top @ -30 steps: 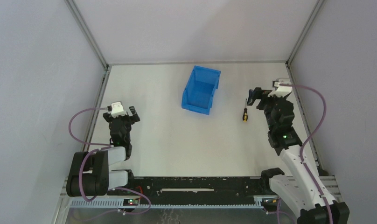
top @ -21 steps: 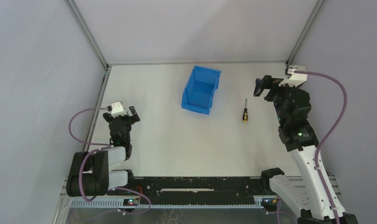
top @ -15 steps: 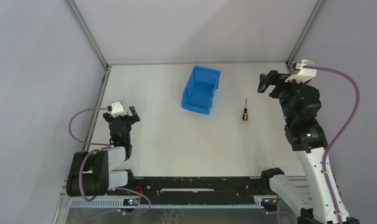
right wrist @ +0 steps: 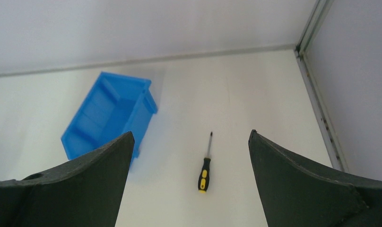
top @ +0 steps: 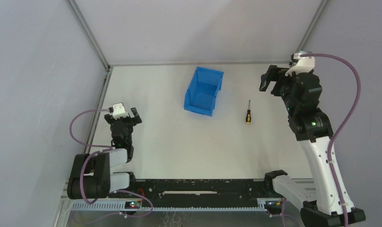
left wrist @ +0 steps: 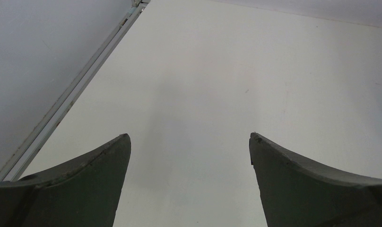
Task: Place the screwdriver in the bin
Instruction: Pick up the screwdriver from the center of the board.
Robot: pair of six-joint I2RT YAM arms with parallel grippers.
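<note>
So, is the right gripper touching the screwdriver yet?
Apart. The right wrist view shows the screwdriver lying on the table well beyond the open right gripper, with bare surface all round it. The top external view shows the same gap.

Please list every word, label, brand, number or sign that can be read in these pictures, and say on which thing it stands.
None can be read.
The bin shows plain blue walls, with no label.
The screwdriver shows no marking; any print would be too small to tell.
The table carries no sign.

Glossy blue plastic bin [top: 203, 92]
</note>
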